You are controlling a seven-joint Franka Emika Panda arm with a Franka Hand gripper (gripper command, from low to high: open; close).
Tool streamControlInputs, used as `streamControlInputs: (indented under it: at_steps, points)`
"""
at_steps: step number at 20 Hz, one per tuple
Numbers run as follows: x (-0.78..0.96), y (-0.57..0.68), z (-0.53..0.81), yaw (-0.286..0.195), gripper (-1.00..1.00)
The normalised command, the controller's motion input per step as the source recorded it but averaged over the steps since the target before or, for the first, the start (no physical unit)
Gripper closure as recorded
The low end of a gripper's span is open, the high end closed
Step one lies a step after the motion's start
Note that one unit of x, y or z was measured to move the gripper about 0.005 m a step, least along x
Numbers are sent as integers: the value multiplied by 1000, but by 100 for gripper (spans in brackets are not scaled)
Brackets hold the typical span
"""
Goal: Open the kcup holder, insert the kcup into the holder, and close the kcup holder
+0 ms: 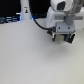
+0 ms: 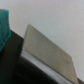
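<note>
Standing at the exterior view's upper left, a white robot-like column rises at the far edge of the pale bench (image 1: 25, 55). Upper right, the gripper (image 1: 62, 37) meets the black kcup holder (image 1: 61, 38); whether the jaws are apart I cannot tell.

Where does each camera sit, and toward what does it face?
Exterior view: off the arm, looking across the white table at the arm; its gripper hangs by a dark block, with a white robot-like column behind.
Wrist view: on the wrist, close to a pale flat panel and a green shape; no finger shows clearly.
Shared: probably the dark block, but both are blurred.
</note>
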Motion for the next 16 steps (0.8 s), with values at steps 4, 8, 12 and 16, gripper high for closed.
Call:
streamControlInputs:
  at_steps: [4, 8, 12, 16]
  points:
    - [-588, 529, 71, 85, -100]
    - [-782, 477, 5, 66, -100]
    - [-891, 391, -29, 64, -100]
    - [-926, 369, -23, 71, -100]
